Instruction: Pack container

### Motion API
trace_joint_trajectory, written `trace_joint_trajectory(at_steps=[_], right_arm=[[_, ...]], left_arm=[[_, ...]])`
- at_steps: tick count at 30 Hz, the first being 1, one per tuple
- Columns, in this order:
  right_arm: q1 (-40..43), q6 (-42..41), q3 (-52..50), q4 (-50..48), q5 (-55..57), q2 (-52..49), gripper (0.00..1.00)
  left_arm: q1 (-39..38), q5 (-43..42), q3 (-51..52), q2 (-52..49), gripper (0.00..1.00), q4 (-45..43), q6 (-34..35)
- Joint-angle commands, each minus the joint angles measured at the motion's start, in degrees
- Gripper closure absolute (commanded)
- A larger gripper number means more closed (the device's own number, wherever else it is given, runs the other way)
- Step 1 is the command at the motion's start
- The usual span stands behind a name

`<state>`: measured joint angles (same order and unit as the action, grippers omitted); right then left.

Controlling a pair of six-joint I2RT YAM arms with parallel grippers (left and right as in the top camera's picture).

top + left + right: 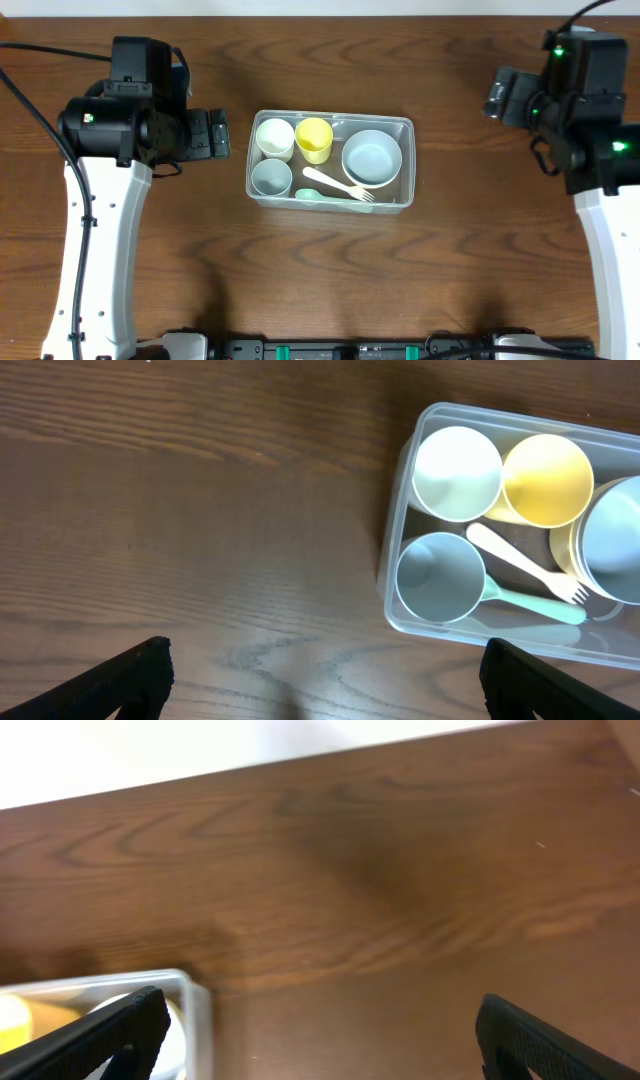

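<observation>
Overhead | container [330, 120] mid-table, holding cups, bowl, fork, spoon | left gripper [320, 670] and right gripper [315, 1025] both wide, empty | likely light, slick thin plastic; grip rim.

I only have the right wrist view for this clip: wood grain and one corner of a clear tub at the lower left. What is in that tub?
Observer: The container holds a white cup, a yellow cup and a pale blue cup at its left end.
Operator: Anything at the end near my corner?
Observer: A pale blue bowl sits there, the largest item inside.
Operator: Any cutlery?
Observer: A white fork lies diagonally over a mint green utensil; its head is hidden by the pale blue cup.
Operator: And the left gripper?
Observer: The left gripper is open and empty, over bare wood beside the container.
</observation>
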<state>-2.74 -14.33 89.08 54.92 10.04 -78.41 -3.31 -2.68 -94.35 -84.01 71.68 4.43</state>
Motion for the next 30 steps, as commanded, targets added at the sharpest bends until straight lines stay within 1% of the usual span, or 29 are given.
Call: trace_joint_trajectory(at_steps=[1,3,9,11,14,16,19,24,28,30], right_arm=[[3.4,-1.5,0.1,1.3,0.1,-0.1,0.01],[4.9,-3.0,0.1,2.9,0.0,-0.1,0.01],[5.9,-2.8,0.0,9.2,0.4,1.3,0.01],[5.8,-3.0,-0.4,10.8,0.0,2.9,0.01],[5.2,-3.4,-3.8,10.3,-1.1,7.4,0.01],[4.7,-3.5,-7.8,8.9,-1.2,11.4,0.01],[4.2,-4.0,-16.8,5.4,-1.2,20.2,0.01],[4.1,-5.3,-31.5,2.3,-0.8,36.6,0.01],[4.1,-6.0,-39.7,2.8,-0.8,48.6,0.01],[4.1,-6.0,-42.0,2.8,-0.8,52.6,0.01]], left_arm=[[0.1,1.2,0.2,-0.2,0.02,-0.7,-0.8],[0.1,1.2,0.2,-0.2,0.02,-1.4,-0.8],[0.0,1.1,0.2,0.3,0.02,0.5,-0.8],[0.0,0.4,0.2,1.9,0.02,0.3,-0.8],[0.0,0.1,0.3,6.6,0.02,0.0,-0.8],[0.0,0.1,1.1,11.1,0.02,0.0,-1.3],[0.0,0.1,4.9,19.9,0.02,-0.7,-2.5],[0.0,0.1,17.0,37.7,0.02,-4.3,-2.5],[0.0,0.1,27.2,52.1,0.02,-6.2,-2.0],[0.0,0.1,30.9,57.7,0.02,-6.3,-2.0]])
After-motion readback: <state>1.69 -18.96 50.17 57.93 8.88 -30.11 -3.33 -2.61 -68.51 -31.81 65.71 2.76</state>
